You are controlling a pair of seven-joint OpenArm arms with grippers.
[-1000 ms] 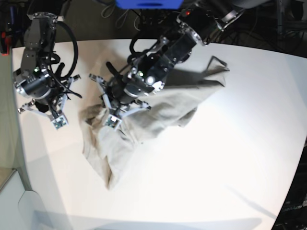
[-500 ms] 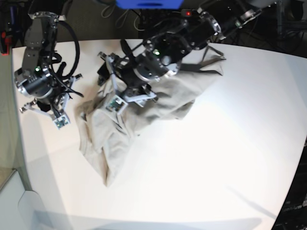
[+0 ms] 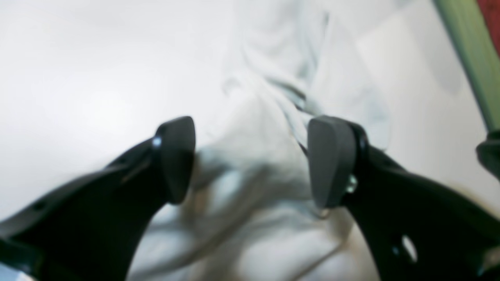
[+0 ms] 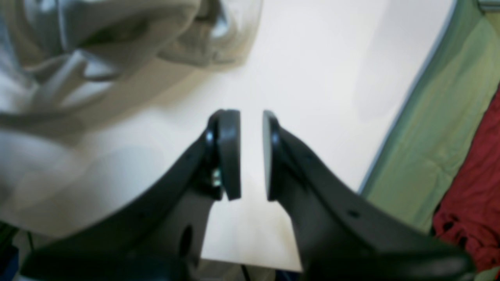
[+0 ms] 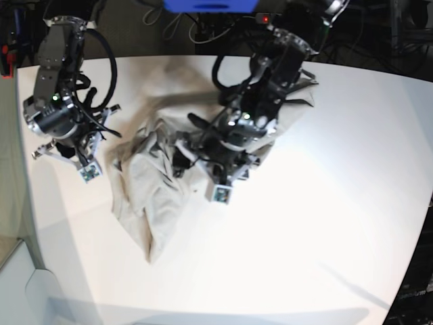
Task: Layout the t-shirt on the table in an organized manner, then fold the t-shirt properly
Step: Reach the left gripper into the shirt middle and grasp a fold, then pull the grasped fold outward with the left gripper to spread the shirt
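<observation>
Counter (image 5: 318, 223) of smooth plain white, with a curved near edge, fills the base view. Along its left edge, close to the far-left corner, hangs the right arm's black tool (image 5: 67, 157). From the right wrist view its two dark pads (image 4: 229, 154) stand a narrow slot apart with only bare counter showing between them; nothing is pinched there. A green strip and some red cloth lie beyond the counter's edge in that view.

Just beside that tool, toward the middle, lies the light beige-grey soft cotton t-shirt (image 5: 145, 203). It is crumpled, not spread: one bunched mass runs from the left-centre down toward the near edge, ending in a narrow tip, and a second band stretches diagonally up toward the far edge, passing under the other arm.

The left arm's black tool (image 5: 203, 175) hovers over the middle of the shirt. In the left wrist view its pads (image 3: 177, 158) stand wide apart, with wrinkled fabric lying blurred below and between them; neither pad clearly touches the cloth and nothing is gripped.

Open room lies mostly to the right: the counter from the shirt out to its right edge is bare, as is a broad band along the near edge. The strip between shirt and left edge is narrow.

No containers, and no readable label or writing, can be made out.
</observation>
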